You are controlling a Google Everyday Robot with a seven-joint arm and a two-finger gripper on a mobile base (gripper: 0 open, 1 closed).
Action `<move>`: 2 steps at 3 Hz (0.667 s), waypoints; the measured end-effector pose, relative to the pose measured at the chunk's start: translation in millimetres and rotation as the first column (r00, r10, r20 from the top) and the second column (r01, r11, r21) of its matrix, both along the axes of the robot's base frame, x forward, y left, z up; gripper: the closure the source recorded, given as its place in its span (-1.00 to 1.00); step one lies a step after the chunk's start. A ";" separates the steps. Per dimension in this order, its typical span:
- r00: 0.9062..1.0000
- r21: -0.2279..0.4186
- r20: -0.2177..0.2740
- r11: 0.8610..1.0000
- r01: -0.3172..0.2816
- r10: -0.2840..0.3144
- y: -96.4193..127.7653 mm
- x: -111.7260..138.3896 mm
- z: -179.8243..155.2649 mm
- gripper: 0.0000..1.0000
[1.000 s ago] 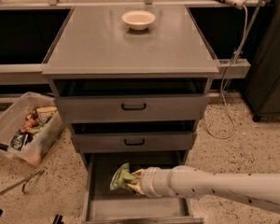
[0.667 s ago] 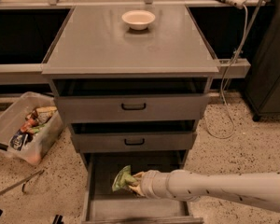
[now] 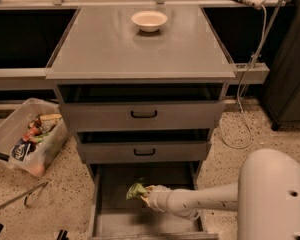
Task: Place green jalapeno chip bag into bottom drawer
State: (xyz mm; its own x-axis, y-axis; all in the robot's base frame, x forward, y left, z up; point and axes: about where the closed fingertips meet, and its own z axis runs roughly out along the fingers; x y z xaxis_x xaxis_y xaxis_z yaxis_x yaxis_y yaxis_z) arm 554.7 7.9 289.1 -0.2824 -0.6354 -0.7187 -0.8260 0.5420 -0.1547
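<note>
Green jalapeno chip bag (image 3: pixel 136 190): light, crinkly foil pouch, soft, probably air-filled. The film looks slick and I'd expect the chips to crush easily. I'd take it by a crimped edge or corner, not across the belly, with low squeeze force. The bag sits inside the outline of the open bottom drawer (image 3: pixel 117 216), a little toward the drawer's left wall and around mid-depth. I can't tell whether it rests on the drawer floor or hangs just above it. The gripper (image 3: pixel 146 198) reaches into the bottom drawer from the drawer's right side. Its tip touches the bag's right edge and the bag sticks out past it toward the left wall. The gripper is clamped on the bag.
</note>
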 end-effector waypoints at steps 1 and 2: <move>0.997 0.009 -0.015 0.997 0.076 -0.076 -7.5 16.6 -45.7 1.00; 0.996 0.012 -0.019 0.996 0.085 -0.085 -7.6 18.0 -52.2 1.00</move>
State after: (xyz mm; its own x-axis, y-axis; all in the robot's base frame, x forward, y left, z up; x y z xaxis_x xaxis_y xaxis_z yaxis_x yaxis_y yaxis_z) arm 572.7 0.2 236.9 -0.3487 -0.5993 -0.7206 -0.7794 0.6124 -0.1322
